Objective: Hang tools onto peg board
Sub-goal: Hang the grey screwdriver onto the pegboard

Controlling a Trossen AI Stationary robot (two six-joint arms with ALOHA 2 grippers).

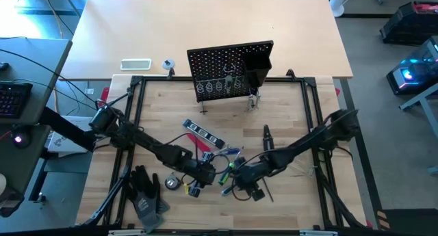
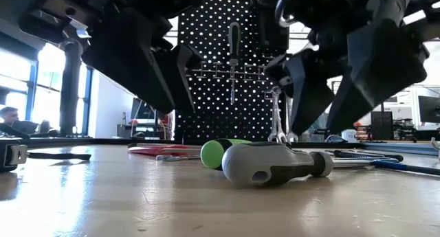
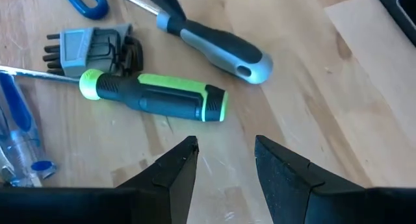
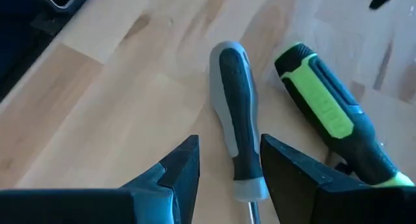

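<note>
- Dark-fingered right pincer (image 4: 229,169) is hovering low over the wooden surface (image 1: 287,113), its fingers parted and straddling the grey-and-black screwdriver handle (image 4: 235,113) without visibly clamping it.
- Left pincer (image 3: 224,162) is hovering just beside it, fingers parted and holding nothing, with bare wood showing between the tips.
- Green-and-black screwdriver (image 3: 156,97) is lying flat directly ahead of the left pincer, just beside the grey-handled one and roughly alongside it.
- In the low view both handles are resting on the surface beneath the two pincers, the green end (image 2: 214,153) sitting behind the grey handle (image 2: 271,163).
- A folded hex key set (image 3: 88,49) is lying touching or nearly touching the green screwdriver's shaft end; clear blue-tipped tools (image 3: 16,130) are lying near it.
- A red-black flat tool (image 1: 203,133) is lying between the pincers and the peg board.
- The peg board (image 1: 229,72) is standing upright at the far edge of the surface, well apart from both pincers, with a screwdriver (image 2: 234,55) and wrenches (image 2: 277,117) hanging on it.
- Black gloves (image 1: 145,191) are lying near the front left corner.
</note>
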